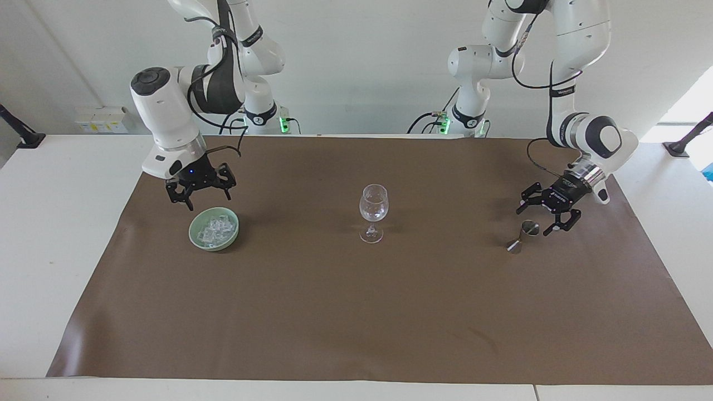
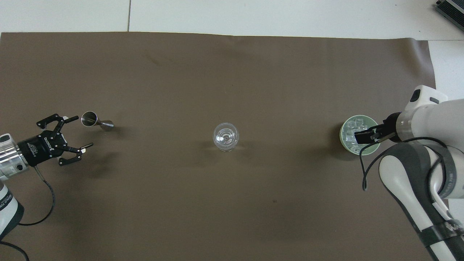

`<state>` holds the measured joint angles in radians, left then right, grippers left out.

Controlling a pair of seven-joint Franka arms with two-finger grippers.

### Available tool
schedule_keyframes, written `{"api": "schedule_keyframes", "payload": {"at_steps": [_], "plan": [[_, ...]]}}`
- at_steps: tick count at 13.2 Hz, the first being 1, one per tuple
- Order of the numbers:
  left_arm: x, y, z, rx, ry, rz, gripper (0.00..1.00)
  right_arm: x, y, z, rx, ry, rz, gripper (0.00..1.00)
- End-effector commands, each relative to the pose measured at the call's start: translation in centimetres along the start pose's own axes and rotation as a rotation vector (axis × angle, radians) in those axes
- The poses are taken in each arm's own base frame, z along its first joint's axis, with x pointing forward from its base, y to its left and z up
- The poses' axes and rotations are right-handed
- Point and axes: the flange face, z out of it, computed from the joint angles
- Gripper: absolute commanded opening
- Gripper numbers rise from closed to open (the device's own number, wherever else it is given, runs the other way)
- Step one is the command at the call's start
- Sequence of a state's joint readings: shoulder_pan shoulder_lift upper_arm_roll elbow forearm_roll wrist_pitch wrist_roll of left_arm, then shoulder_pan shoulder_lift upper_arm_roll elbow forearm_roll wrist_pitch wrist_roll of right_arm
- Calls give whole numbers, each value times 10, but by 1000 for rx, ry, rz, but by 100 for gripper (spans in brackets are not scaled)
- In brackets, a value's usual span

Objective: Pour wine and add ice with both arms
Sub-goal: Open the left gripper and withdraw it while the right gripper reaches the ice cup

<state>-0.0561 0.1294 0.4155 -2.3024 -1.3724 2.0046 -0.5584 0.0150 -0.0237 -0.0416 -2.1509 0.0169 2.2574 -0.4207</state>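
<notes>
An empty clear wine glass [image 1: 372, 211] [image 2: 225, 137] stands mid-mat. No wine is in view. A heap of ice [image 1: 214, 228] [image 2: 350, 131] fills a pale green bowl [image 1: 193, 231] [image 2: 342, 139] toward the right arm's end. My right gripper [image 1: 207, 199] [image 2: 362, 137] hangs open just above the bowl's robot-side rim, touching nothing. A small metal jigger [image 1: 523, 235] [image 2: 92, 120] stands toward the left arm's end. My left gripper [image 1: 535, 220] [image 2: 80, 132] is open beside the jigger, clear of it and empty.
A brown mat [image 1: 356, 312] [image 2: 224, 72] covers most of the white table [image 1: 61, 234]. The right arm's elbow and cable [image 2: 406, 174] hang over the mat's corner nearest the bowl.
</notes>
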Motion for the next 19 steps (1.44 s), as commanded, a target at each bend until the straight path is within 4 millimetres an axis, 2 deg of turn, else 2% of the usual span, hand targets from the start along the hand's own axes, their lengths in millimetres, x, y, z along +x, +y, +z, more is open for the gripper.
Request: {"api": "schedule_keyframes", "payload": {"at_steps": [1, 3, 5, 12, 13, 14, 15, 17, 19], "plan": [[-17, 13, -21, 36, 40, 91, 100, -5, 7, 24, -7, 13, -17, 100], [-23, 26, -37, 63, 81, 153, 100, -9, 9, 49, 3, -11, -45, 100], [-39, 42, -49, 102, 125, 232, 100, -16, 12, 62, 0, -13, -42, 100], [-88, 80, -78, 214, 235, 433, 100, -32, 15, 80, 17, -50, -44, 100], [-95, 84, -82, 232, 261, 467, 100, -32, 15, 80, 18, -50, -40, 97], [-103, 89, -85, 253, 278, 498, 100, -32, 15, 80, 17, -51, -38, 88], [-113, 95, -88, 272, 296, 533, 100, -32, 15, 79, 16, -49, -38, 83], [-141, 103, -82, 315, 338, 619, 100, -29, 16, 79, 6, -32, -35, 74], [-167, 100, -77, 366, 380, 720, 100, -29, 19, 87, 3, -28, -26, 73]]}}
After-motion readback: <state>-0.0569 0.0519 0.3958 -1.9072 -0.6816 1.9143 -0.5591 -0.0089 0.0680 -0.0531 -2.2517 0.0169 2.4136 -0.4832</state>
